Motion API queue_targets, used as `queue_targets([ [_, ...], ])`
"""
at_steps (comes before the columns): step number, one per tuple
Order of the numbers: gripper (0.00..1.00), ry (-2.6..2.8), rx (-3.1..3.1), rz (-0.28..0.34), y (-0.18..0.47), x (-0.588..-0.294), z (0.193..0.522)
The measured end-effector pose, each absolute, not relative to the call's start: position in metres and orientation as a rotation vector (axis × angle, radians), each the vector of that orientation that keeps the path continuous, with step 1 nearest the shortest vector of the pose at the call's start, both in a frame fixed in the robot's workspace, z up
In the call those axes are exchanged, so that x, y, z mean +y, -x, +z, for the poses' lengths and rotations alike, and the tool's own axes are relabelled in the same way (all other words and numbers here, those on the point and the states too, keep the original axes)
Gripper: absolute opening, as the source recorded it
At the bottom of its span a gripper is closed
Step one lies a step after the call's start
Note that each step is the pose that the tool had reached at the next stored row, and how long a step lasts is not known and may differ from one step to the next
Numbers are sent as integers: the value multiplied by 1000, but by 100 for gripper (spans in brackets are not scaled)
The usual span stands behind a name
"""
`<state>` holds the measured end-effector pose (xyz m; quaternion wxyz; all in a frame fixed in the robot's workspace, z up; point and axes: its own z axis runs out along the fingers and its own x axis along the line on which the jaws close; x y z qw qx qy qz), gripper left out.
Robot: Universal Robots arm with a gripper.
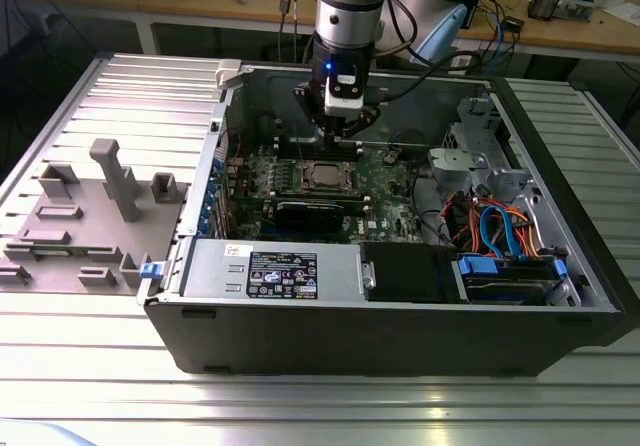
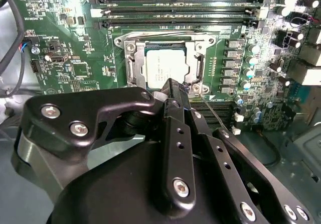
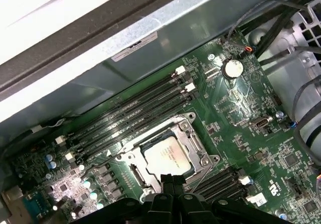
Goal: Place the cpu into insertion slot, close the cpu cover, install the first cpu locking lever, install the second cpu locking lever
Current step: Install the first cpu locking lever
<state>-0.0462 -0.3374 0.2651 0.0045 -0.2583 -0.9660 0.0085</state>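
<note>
Saw the gripper (image 2: pixel 173 87) low over the green board (image 2: pixel 65 68), fingers pressed together, with nothing seen between them. Found its tip hanging clear above the insertion slot (image 2: pixel 123 42), not touching.

Saw the cpu (image 2: pixel 168 66) lying flat in that slot, below the tip. Saw the cpu cover (image 2: pixel 136 66) down flat around the chip, its grey top showing through the window.

Spotted a thin wire lever (image 2: pixel 216 116) starting just beside the slot and running on a slant away from it, out over the board. Could not tell if it was hooked down.

Found long memory slots (image 2: pixel 175 8) on the far side of the slot, lying across the way the fingers pointed.

In the exterior view, saw the gripper (image 1: pixel 338 128) above the cpu (image 1: pixel 325 176), with the case wall (image 1: pixel 400 86) near behind the arm. Saw a long black card (image 1: pixel 315 211) near the front of the slot. Judged little room to the sides and open room straight up.
</note>
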Motion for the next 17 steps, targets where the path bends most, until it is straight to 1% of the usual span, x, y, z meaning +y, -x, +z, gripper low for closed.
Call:
queue_targets([
  [11,11,487,-3096,28,46,-337,265],
  [17,11,471,-3111,25,66,-337,263],
])
